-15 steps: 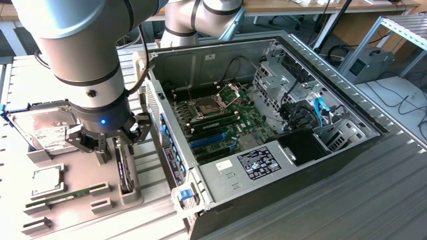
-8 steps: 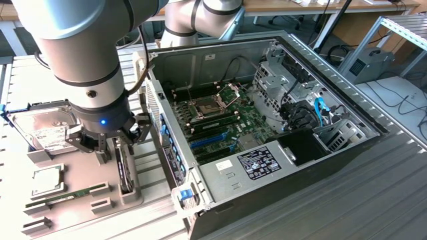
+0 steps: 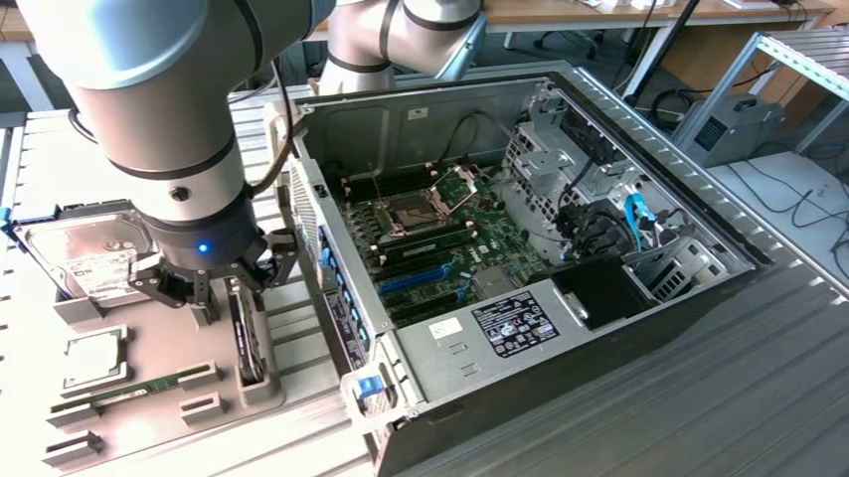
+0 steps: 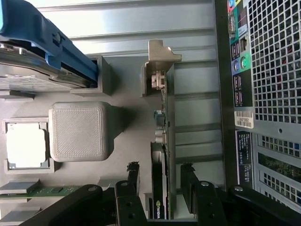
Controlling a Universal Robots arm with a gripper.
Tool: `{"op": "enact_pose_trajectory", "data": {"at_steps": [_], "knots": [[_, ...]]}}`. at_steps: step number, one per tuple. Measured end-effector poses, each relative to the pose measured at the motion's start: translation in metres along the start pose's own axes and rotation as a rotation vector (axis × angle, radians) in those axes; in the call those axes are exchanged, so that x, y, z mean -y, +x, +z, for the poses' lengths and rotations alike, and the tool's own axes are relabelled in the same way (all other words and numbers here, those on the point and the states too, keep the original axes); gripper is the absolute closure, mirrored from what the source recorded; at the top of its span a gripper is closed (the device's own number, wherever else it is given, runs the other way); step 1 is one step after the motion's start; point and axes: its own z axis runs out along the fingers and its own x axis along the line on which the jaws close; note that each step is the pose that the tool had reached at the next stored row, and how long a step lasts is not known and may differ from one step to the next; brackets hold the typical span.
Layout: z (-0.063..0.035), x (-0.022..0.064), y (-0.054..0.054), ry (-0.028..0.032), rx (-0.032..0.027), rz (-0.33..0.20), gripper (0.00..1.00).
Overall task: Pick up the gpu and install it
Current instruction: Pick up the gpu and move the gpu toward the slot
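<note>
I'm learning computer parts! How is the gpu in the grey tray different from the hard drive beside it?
The gpu stands on its thin edge in a slot; the hard drive shows its wide face. The gpu is slim and dark; the hard drive is boxy and silver with a white label. The tool straddles the gpu, not the hard drive. Both sit in the grey tray.

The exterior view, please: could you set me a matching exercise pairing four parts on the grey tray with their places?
1. slim black-faced gpu card
2. boxy silver hard drive with white label
3. square silver processor chip
4. narrow green memory stick

A. standing on edge in grey supports
B. in a blue carrier
C. on edge between the gripper's fingers
D. in a square recess

Pairs: 1-C, 2-B, 3-D, 4-A
</note>
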Motion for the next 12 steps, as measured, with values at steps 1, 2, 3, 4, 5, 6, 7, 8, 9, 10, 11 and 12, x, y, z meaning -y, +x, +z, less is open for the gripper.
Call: {"op": "enact_pose_trajectory", "data": {"at_steps": [1,2,3,4,5,6,7,8,9,10,11,12], "knots": [[0.0012,-0.0009,0.0001,0.0012,0.0001,0.000,0.52],[0.0022,-0.0013,0.0000,0.0016,0.0001,0.000,0.52],[0.0045,-0.0027,0.0003,0.0018,0.0001,0.000,0.52],[0.0065,-0.0032,0.0004,0.0019,0.0001,0.000,0.52],[0.0073,-0.0032,0.0004,0.0019,0.0000,0.000,0.52],[0.0074,-0.0032,0.0004,0.0018,0.0001,0.000,0.52],[0.0074,-0.0032,0.0004,0.0018,0.0002,0.000,0.60],[0.0074,-0.0032,0.0004,0.0018,0.0001,0.000,0.72],[0.0074,-0.0032,0.0004,0.0019,0.0001,0.000,0.74],[0.0074,-0.0032,0.0004,0.0018,0.0001,0.000,0.74],[0.0074,-0.0032,0.0004,0.0018,0.0001,0.000,0.74],[0.0073,-0.0032,0.0004,0.0018,0.0001,0.000,0.74]]}}
